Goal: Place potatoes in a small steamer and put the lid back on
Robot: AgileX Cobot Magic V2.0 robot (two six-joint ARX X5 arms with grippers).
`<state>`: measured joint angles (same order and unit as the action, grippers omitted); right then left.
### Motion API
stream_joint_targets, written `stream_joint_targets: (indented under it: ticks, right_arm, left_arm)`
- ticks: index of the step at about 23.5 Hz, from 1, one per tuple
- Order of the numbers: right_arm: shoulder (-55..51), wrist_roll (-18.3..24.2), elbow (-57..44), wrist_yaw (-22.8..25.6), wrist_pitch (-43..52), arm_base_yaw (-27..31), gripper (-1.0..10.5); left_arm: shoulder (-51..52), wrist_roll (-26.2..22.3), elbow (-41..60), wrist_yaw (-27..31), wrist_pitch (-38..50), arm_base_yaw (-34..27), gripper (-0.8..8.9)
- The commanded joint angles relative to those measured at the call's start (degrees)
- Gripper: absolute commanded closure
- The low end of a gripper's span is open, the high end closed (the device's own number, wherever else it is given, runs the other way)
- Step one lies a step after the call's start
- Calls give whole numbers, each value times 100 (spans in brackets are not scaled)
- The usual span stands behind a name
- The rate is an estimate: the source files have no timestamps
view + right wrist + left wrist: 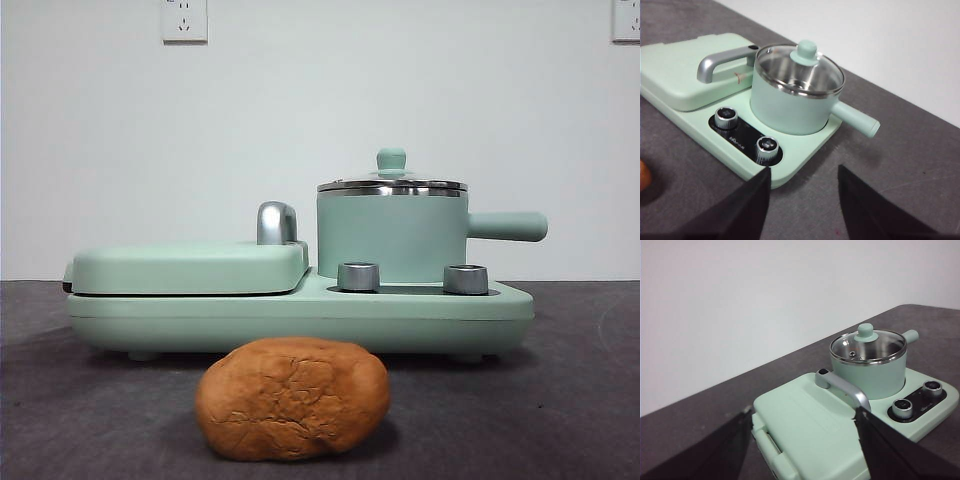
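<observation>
The potato (292, 398), an orange-brown cracked lump, lies on the dark table in front of the appliance; its edge shows in the right wrist view (643, 175). The small steamer (392, 238) (869, 371) (787, 107) stands on the right half of the mint-green base, its handle pointing right. The glass lid (392, 182) (867, 345) (800, 70) sits on the steamer, knob up. My left gripper (802, 440) is open above the griddle cover, apart from it. My right gripper (804, 192) is open above the table near the base's front right corner. Both hold nothing.
The flat mint-green griddle cover (185, 267) (805, 430) with a steel handle (276, 222) takes the base's left half. Two steel knobs (358, 276) (465, 279) stand on the base front. A white wall is behind.
</observation>
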<state>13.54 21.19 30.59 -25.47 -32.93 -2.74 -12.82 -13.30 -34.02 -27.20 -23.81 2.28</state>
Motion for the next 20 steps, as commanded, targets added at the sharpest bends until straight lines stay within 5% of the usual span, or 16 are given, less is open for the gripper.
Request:
stream_joint_targets:
  ticks: [1,20]
  right_arm:
    - [20,26,66,4,31,-20,719]
    - [411,-452,66,151,35,-94,720]
  left_arm:
    - [-39,258,-107,-28,52,4,472]
    - [-1928,367,-374,-28,640,868,472]
